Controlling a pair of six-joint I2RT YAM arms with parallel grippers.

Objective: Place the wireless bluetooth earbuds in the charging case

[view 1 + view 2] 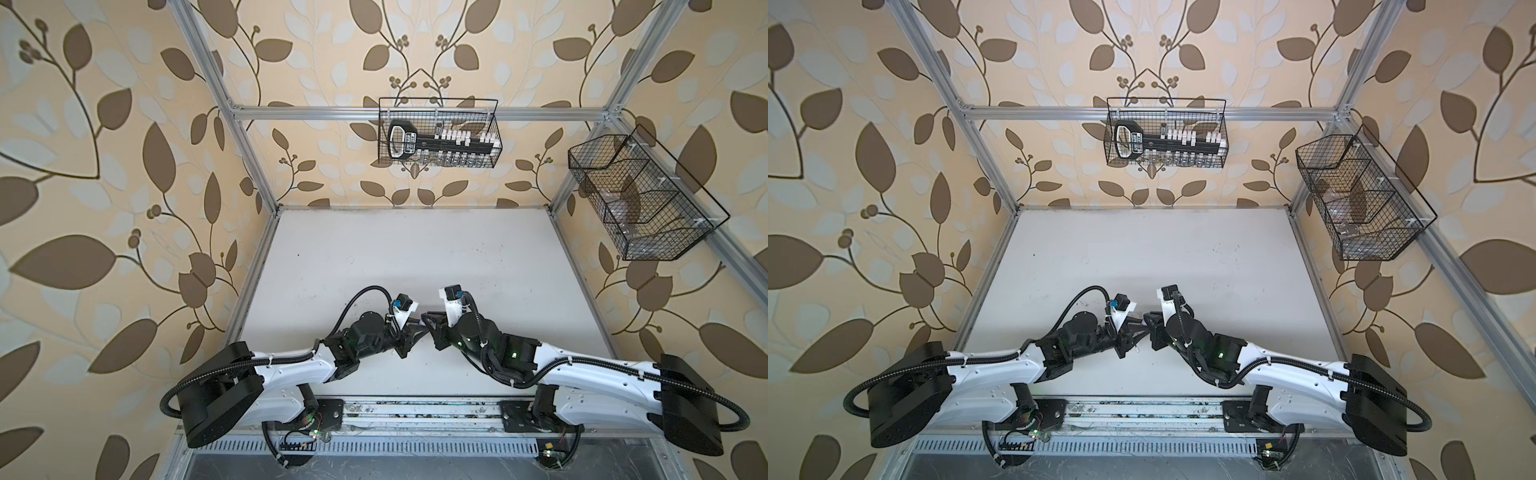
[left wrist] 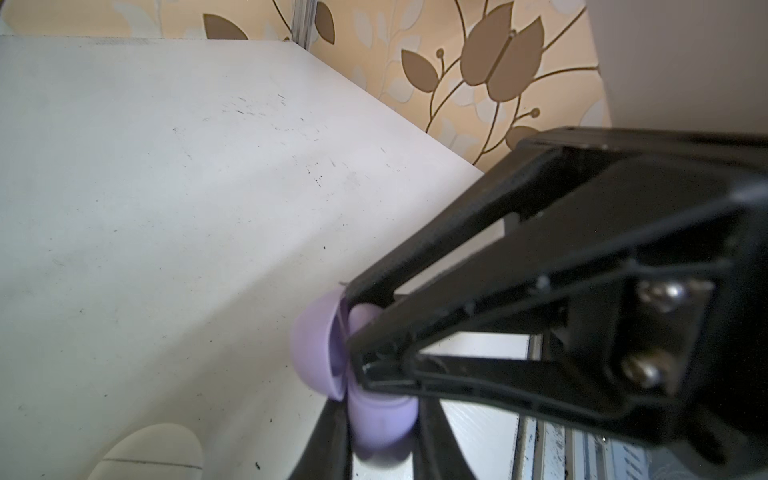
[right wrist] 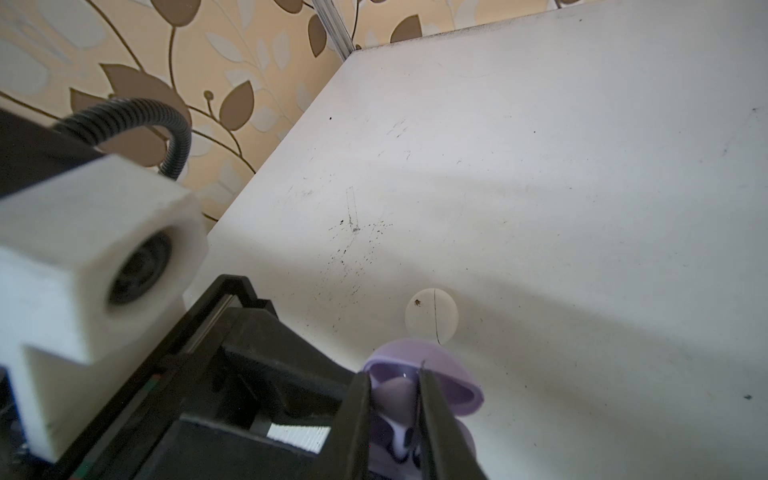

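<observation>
Overhead pair first: shows left gripper (image 1: 419,326) (image 1: 1143,328) and right gripper (image 1: 432,322) (image 1: 1153,322) tip to tip above the near middle of the white table (image 1: 415,257), in both top views. Shows the lilac charging case (image 1: 424,319) (image 1: 1146,319) as a mere speck between the tips. Too small there to read either grip.

Left wrist next: shows left gripper (image 2: 351,318) pinched almost shut on the lilac charging case (image 2: 316,345), clamped where lid and base meet. Shows the lid flared open just beyond the fingertips and the base, blurred, between the fingers. Also catches a flat white disc on the table, off to one side of the tips and apart from the lilac case.

Right wrist last: shows right gripper (image 3: 392,374) with fingers a narrow slit apart and a rounded lilac earbud (image 3: 390,395) sitting in that slit, over the open base of the case. Cannot tell whether the pads press it or merely flank it. Deeper between the fingers, shows a pale piece with dark dots in the base, too blurred to name. Shows the lilac lid (image 3: 432,370) standing open just past the fingertips, and the flat white disc (image 3: 432,316) farther out beyond it. Shows the left gripper's black body alongside.
</observation>
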